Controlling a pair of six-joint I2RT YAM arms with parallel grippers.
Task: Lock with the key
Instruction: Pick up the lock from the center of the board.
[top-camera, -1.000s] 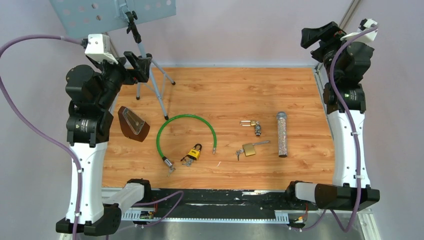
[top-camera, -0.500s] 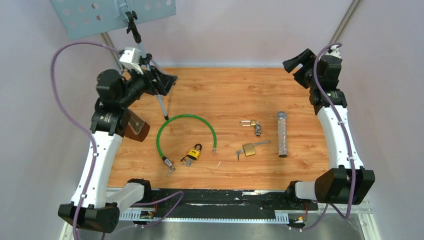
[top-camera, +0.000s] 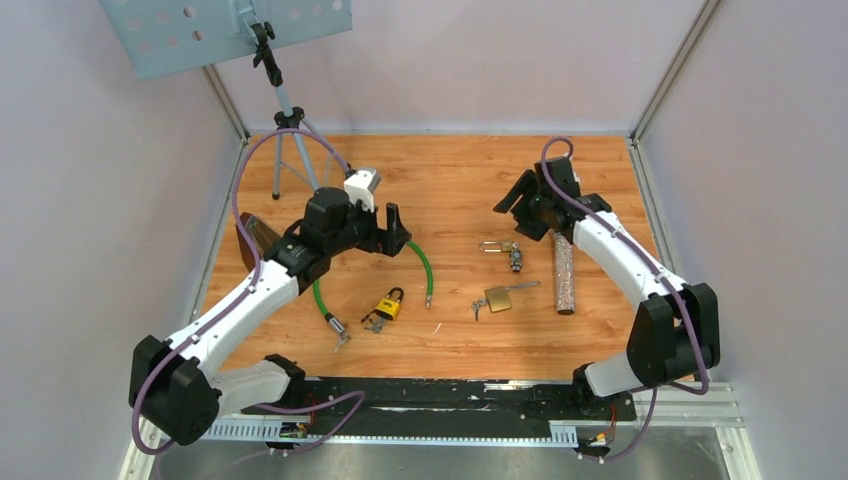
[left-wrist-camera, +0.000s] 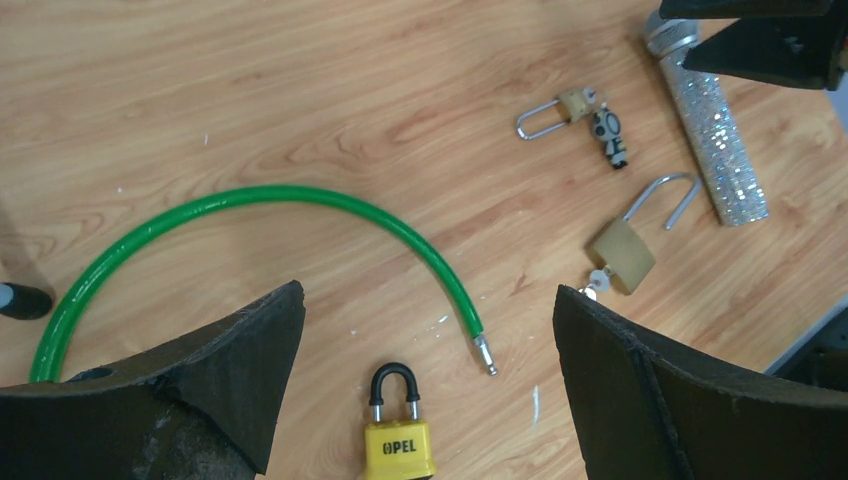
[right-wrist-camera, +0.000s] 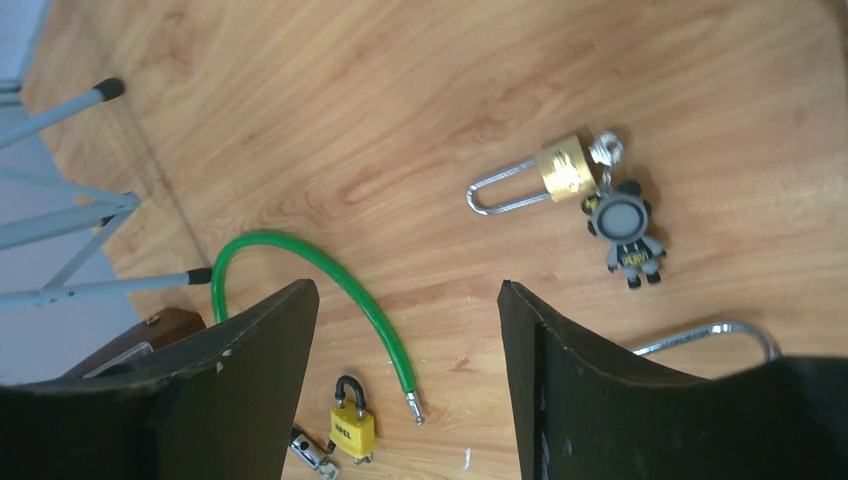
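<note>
A yellow padlock (top-camera: 389, 304) (left-wrist-camera: 400, 440) (right-wrist-camera: 352, 425) lies on the wooden table, shackle closed, with small keys (top-camera: 372, 322) by its base. My left gripper (top-camera: 397, 232) (left-wrist-camera: 428, 300) hovers open just behind it, above the green cable (top-camera: 426, 268) (left-wrist-camera: 300, 197) (right-wrist-camera: 300, 250), holding nothing. My right gripper (top-camera: 520, 198) (right-wrist-camera: 408, 290) hangs open and empty behind a small brass padlock (top-camera: 497, 246) (right-wrist-camera: 565, 168) with a figure keychain (right-wrist-camera: 625, 230). A larger brass padlock (top-camera: 497, 298) (left-wrist-camera: 622, 255) lies with its shackle swung open and a key (left-wrist-camera: 595, 283) in it.
A glittery tube (top-camera: 565, 270) (left-wrist-camera: 715, 150) lies to the right of the brass padlocks. A tripod (top-camera: 290, 150) stands at the back left, with a brown holder (top-camera: 252, 232) beside it. The cable's metal lock end (top-camera: 338, 330) rests left of the yellow padlock.
Both arms have swung down from the raised back corners to low over the table's middle, the left towards the green cable, the right towards the small brass padlock.
</note>
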